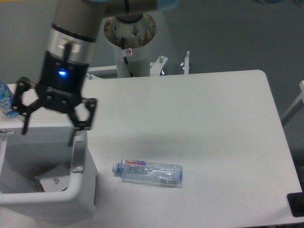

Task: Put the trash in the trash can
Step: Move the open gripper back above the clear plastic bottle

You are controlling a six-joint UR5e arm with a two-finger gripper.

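My gripper (49,128) hangs open above the trash can (80,187), the white boxy bin at the lower left; its fingers are spread wide with nothing between them. Inside the bin lies the crumpled whitish wrapper (53,179), down on the bottom. The clear crushed bottle (149,172) with a white cap and red-lettered label lies on its side on the table, to the right of the bin and apart from it.
A blue-labelled bottle (5,100) stands at the table's far left edge, just behind the gripper's left finger. The arm's white base column (130,40) rises behind the table. The table's right edge runs past a black object (297,204) at the lower right.
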